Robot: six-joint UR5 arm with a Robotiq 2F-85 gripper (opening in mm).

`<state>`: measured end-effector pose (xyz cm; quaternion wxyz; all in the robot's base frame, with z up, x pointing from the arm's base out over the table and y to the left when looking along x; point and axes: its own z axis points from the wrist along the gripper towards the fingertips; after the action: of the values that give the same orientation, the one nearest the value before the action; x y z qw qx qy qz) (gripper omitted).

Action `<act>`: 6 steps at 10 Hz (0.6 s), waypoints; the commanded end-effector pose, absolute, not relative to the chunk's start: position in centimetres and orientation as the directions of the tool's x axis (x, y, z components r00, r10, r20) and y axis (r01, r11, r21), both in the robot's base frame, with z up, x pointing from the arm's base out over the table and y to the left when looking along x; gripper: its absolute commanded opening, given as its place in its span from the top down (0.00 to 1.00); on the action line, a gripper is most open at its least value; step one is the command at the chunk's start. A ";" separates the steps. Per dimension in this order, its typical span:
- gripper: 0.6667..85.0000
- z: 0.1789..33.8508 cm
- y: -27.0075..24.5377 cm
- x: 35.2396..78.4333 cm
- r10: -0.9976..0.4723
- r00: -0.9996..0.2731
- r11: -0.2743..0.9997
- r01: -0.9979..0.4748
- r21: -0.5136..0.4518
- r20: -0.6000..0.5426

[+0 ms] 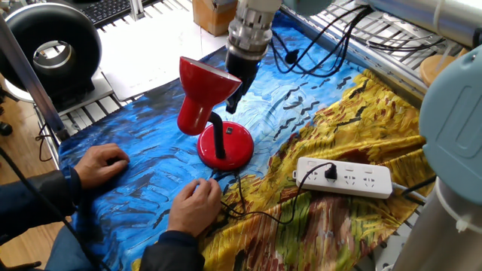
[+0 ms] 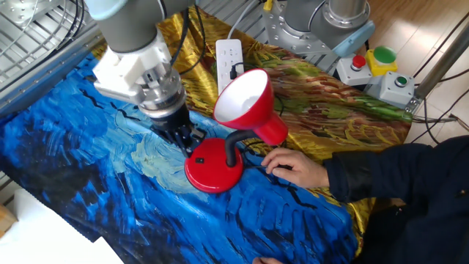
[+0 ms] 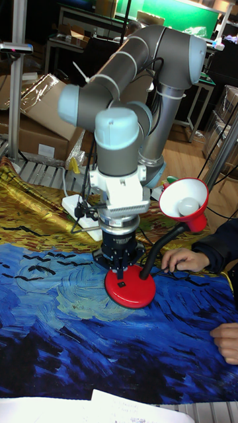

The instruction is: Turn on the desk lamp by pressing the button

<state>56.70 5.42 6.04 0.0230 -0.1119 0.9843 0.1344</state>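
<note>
the end effector (image 2: pixel 192 141) hangs just over the rim of the desk lamp (image 2: pixel 215 163) base on the blue cloth, the small dark button (image 2: pixel 199 160) just beyond and below its tip — whether its fingers are spread or pressed together, i cannot tell.

my arm's elbow is bent high, wrist pointing straight down, gripper (image 2: pixel 189 141) low over the table. can't make out the fingertip gap from here.

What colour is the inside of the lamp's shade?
White inside the desk lamp's red shade; it shows best in the other fixed view.
</note>
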 end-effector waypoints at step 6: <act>0.99 4.1 6.7 55.6 -0.207 -0.974 0.918 -0.224 0.326 -0.088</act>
<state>55.61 6.40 4.35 0.0218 -0.1139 0.9805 0.1588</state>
